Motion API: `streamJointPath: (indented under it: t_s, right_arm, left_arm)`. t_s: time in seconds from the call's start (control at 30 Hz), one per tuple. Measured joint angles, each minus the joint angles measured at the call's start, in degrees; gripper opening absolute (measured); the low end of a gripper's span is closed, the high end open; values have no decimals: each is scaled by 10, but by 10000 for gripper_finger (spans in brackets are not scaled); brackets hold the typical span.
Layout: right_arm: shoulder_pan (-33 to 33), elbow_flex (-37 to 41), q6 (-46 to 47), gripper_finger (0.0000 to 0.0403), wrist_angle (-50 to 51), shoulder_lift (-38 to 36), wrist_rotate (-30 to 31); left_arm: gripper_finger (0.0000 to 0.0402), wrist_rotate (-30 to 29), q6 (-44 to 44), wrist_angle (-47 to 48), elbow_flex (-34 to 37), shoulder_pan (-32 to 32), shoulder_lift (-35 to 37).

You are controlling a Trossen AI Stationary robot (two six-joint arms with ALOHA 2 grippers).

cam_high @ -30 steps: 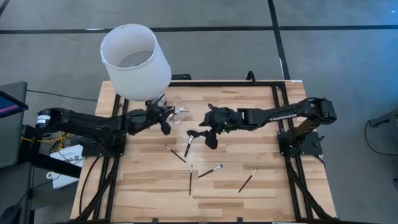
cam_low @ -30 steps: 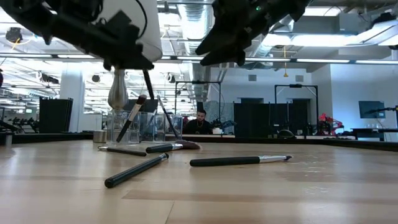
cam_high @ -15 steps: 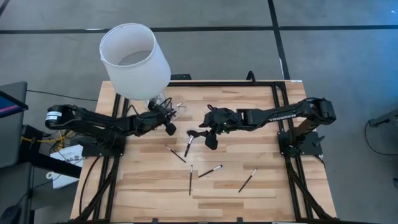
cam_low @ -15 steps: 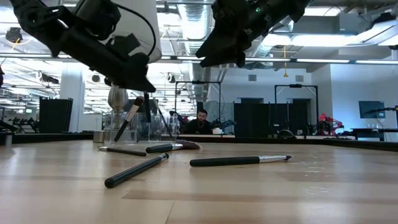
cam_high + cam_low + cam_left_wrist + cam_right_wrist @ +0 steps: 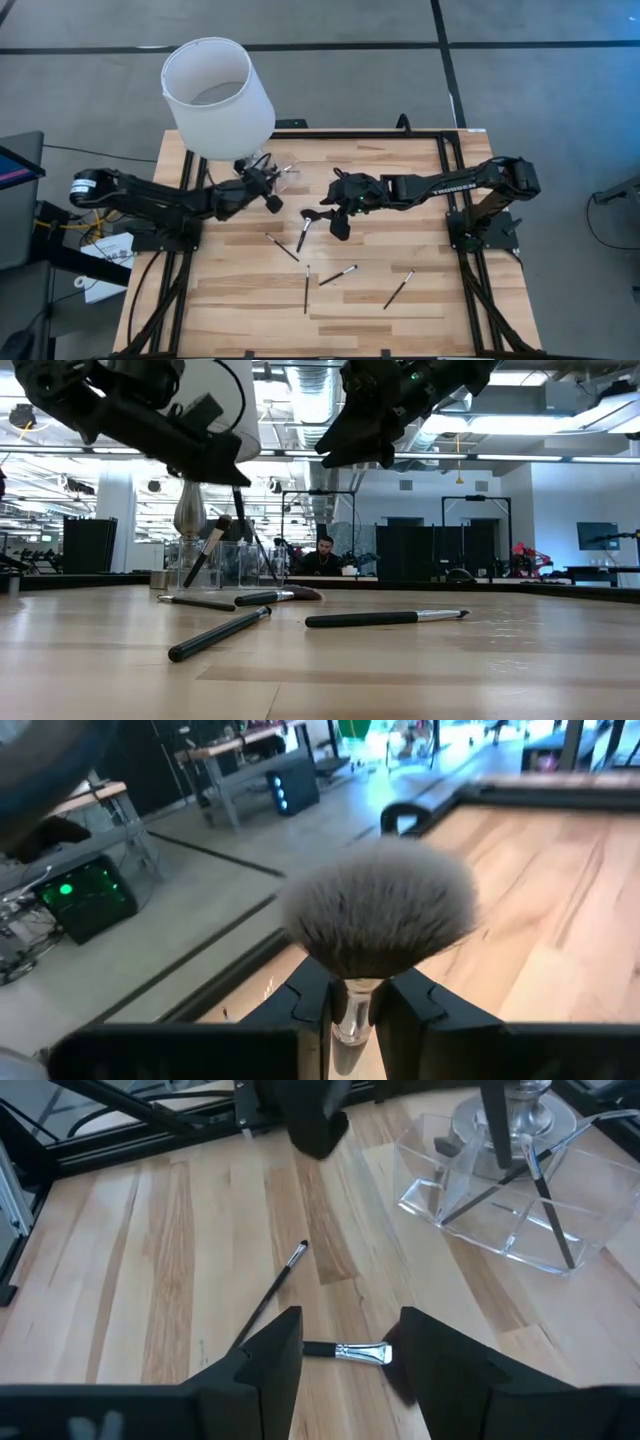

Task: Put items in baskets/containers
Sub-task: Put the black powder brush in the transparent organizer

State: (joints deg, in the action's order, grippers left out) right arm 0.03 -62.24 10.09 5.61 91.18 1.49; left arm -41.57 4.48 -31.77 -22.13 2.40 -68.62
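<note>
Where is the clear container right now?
In the high view, the clear container sits at the table's far edge, left of centre, beside the white lampshade and just ahead of the left end effector.

Bright even light from ceiling strips, soft faint shadows on wooden table (image 5: 370,290), glare on clear container (image 5: 520,1200), brush head (image 5: 380,915) near lens slightly blurred, background soft

White lettering on the right arm (image 5: 440,184) reads "TROSSEN", barely legible.
</note>
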Motion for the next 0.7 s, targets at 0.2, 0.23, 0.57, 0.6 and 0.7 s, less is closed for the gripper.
streamJointPath:
  t_s: [0.2,0.23,0.57,0.6,0.7]
  right_arm:
    - [3,0,0,154,0,0,0]
    - [4,0,0,154,0,0,0]
    - [7,0,0,148,0,0,0]
    - [7,0,0,148,0,0,0]
    - [7,0,0,148,0,0,0]
  left_arm:
    - [47,0,-9,1,0,11,-55]
    - [47,0,-16,1,0,11,-63]
    - [85,23,-39,0,0,11,-96]
    - [90,29,-39,0,0,11,-95]
    - [107,48,-55,-1,0,11,-94]
